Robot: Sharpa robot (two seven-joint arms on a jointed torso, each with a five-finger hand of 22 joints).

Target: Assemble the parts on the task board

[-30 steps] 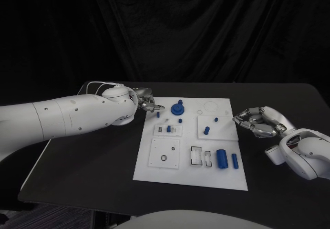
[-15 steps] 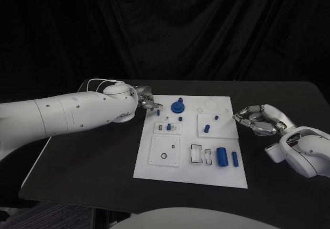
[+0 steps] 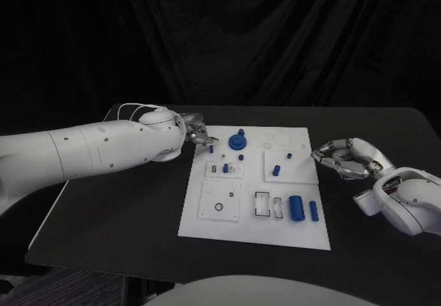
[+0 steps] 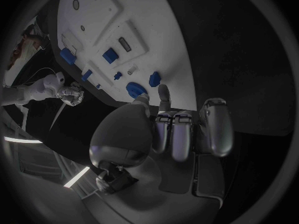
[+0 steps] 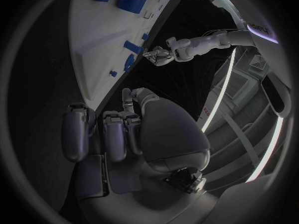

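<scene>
Little has moved: my left hand (image 3: 195, 135) stays curled, seemingly empty, by the white task board's (image 3: 259, 231) far corner near a blue round part (image 3: 238, 141); my right hand (image 3: 342, 159) stays curled, empty, beside the board's right edge.

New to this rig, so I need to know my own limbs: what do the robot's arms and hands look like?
Both arms are thick, rounded, glossy white shells dotted with small dark screws. A thin white cable loops over the left wrist. The left hand and right hand are silver metal with jointed fingers that have smooth, rounded grey tips.
</scene>
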